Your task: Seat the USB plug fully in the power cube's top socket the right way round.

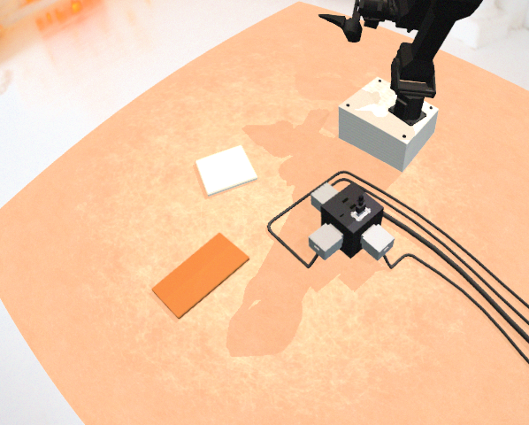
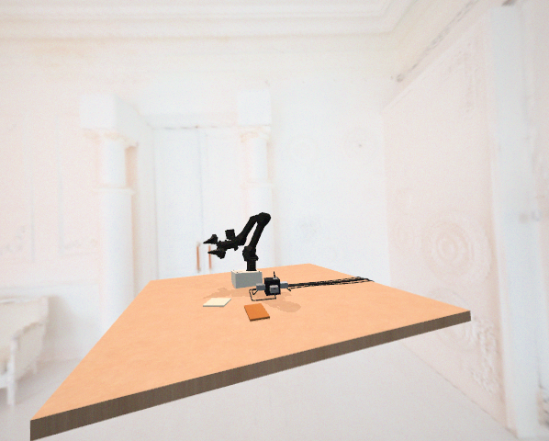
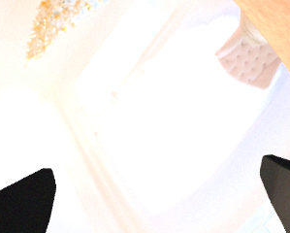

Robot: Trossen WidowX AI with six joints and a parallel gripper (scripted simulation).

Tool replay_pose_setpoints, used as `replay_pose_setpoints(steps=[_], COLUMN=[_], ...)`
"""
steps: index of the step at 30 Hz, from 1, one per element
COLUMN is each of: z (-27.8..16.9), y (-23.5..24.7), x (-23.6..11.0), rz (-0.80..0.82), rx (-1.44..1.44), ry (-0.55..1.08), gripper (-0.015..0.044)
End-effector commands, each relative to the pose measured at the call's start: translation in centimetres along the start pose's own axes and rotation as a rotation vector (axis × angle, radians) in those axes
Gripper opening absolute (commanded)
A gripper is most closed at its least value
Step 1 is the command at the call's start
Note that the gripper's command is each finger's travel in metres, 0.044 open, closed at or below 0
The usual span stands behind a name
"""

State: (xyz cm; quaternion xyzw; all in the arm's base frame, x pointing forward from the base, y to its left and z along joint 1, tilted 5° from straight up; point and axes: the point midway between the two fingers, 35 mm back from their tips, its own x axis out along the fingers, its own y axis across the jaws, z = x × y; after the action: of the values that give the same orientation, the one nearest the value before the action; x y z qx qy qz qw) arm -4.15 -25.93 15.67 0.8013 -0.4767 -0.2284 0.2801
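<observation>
A black power cube point(image 1: 347, 230) point(image 2: 271, 284) stands on the orange table point(image 1: 118, 366) point(image 2: 208, 351). A small black USB plug point(image 1: 361, 204) point(image 2: 274, 275) stands upright in the white-rimmed socket on the cube's top. My gripper point(image 1: 344, 25) point(image 2: 213, 246) point(image 3: 160, 174) is open and empty. It hangs high in the air, far above and behind the cube, and points out sideways. The wrist view shows only the two spread fingertips against the bright room and a corner of the table; the cube is not in it.
Grey plugs point(image 1: 325, 240) point(image 1: 378, 242) point(image 1: 324, 196) sit in the cube's sides, and dark cables point(image 1: 461, 269) point(image 2: 331, 282) run off to the right. A white pad point(image 1: 226, 169) point(image 2: 217, 301) and an orange pad point(image 1: 200, 274) point(image 2: 256, 311) lie left of the cube. The arm's grey base block point(image 1: 383, 132) point(image 2: 245, 278) stands behind it.
</observation>
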Motion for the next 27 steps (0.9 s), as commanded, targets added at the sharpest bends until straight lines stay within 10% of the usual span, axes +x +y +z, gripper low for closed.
replay_pose_setpoints(steps=[1, 27], z=[-2.5, -14.3], y=[-3.1, -21.7], x=[5.2, 10.2], rz=[-0.210, -0.782], rx=[-0.316, -1.453], ry=[0.082, 0.783], gripper=[0.0440, 0.0440])
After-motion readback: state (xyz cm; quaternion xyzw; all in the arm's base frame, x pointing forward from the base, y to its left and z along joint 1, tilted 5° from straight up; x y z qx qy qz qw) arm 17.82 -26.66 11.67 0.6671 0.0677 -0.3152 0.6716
